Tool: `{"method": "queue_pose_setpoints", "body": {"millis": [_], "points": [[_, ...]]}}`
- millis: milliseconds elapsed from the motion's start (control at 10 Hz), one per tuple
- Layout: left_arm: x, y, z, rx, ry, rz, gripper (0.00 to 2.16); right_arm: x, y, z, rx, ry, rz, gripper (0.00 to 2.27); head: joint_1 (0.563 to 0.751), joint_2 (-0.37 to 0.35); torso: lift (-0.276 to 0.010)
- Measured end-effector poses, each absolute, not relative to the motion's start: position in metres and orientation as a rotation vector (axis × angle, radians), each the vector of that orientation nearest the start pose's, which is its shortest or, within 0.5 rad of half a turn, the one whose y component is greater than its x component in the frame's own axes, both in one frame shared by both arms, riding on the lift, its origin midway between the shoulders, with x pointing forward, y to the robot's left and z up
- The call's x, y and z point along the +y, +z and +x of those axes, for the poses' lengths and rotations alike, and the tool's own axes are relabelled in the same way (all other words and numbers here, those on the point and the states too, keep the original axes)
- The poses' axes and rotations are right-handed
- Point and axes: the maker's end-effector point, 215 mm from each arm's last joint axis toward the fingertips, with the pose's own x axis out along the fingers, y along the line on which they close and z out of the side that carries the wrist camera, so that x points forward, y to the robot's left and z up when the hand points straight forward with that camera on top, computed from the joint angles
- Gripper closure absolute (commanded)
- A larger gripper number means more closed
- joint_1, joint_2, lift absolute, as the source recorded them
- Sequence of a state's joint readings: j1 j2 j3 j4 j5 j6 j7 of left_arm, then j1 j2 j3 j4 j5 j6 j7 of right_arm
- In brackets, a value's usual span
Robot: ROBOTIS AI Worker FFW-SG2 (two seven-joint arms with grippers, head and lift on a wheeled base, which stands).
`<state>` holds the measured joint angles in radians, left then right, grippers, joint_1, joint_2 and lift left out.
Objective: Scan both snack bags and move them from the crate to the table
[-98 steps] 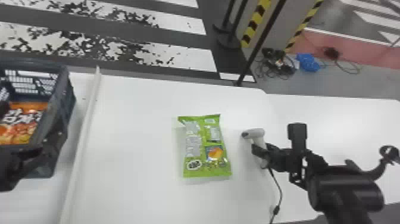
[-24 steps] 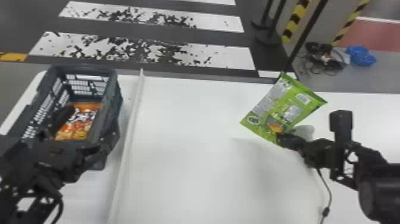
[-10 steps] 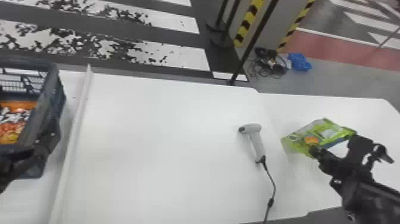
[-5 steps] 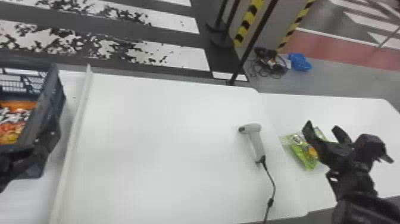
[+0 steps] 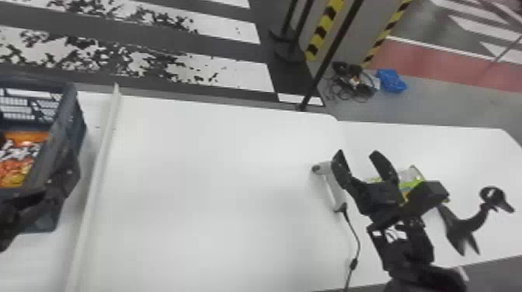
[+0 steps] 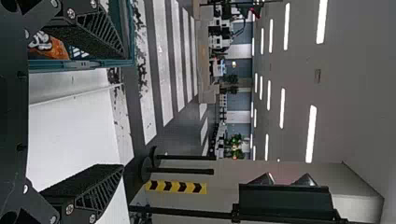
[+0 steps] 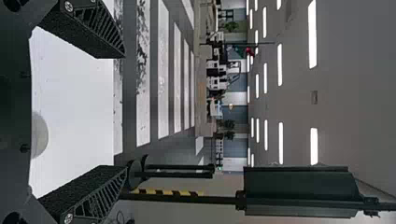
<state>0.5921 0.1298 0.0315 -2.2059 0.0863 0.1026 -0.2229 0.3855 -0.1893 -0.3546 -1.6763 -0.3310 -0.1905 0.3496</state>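
In the head view my right gripper stands open above the table, its left finger overlapping the grey-white scanner; the scanner lies with its cable trailing forward. The green snack bag is on the table's right part, partly hidden by the right gripper. The orange snack bag lies inside the dark crate; my left gripper is open by the crate's near side. In the left wrist view, the left gripper has the orange bag beyond one finger. The right gripper is empty in its wrist view.
A long white ridge runs between the crate and the wide white table top. Behind the table stand a dark pole and striped posts, with cables and a blue bundle on the floor.
Held by my right gripper earlier, the green bag has been carried right, laid down and let go. The right gripper has since moved left, towards the scanner, which now lies on the table.
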Motion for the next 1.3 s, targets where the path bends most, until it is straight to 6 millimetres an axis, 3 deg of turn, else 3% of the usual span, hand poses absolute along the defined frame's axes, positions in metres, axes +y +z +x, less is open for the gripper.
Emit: {"method": "queue_pose_setpoints", "body": {"millis": [200, 700, 1000, 1300], "points": [[0.200, -0.320, 0.418, 0.062, -0.258, 0.027, 0.17, -0.365, -0.377, 0.445, -0.022, 0.067, 0.070, 0.06, 0.695, -0.223, -0.088], [0.195, -0.330, 0.419, 0.062, -0.239, 0.006, 0.18, -0.279, -0.393, 0.431, -0.022, 0.092, 0.061, 0.06, 0.695, -0.119, -0.088], [0.201, -0.323, 0.426, 0.057, -0.242, 0.021, 0.18, -0.257, -0.397, 0.428, -0.014, 0.119, 0.073, 0.06, 0.695, -0.075, -0.088], [0.239, -0.322, 0.458, 0.131, -0.284, 0.098, 0.17, -0.255, -0.400, 0.425, -0.006, 0.127, 0.072, 0.06, 0.695, -0.027, -0.088]]}}
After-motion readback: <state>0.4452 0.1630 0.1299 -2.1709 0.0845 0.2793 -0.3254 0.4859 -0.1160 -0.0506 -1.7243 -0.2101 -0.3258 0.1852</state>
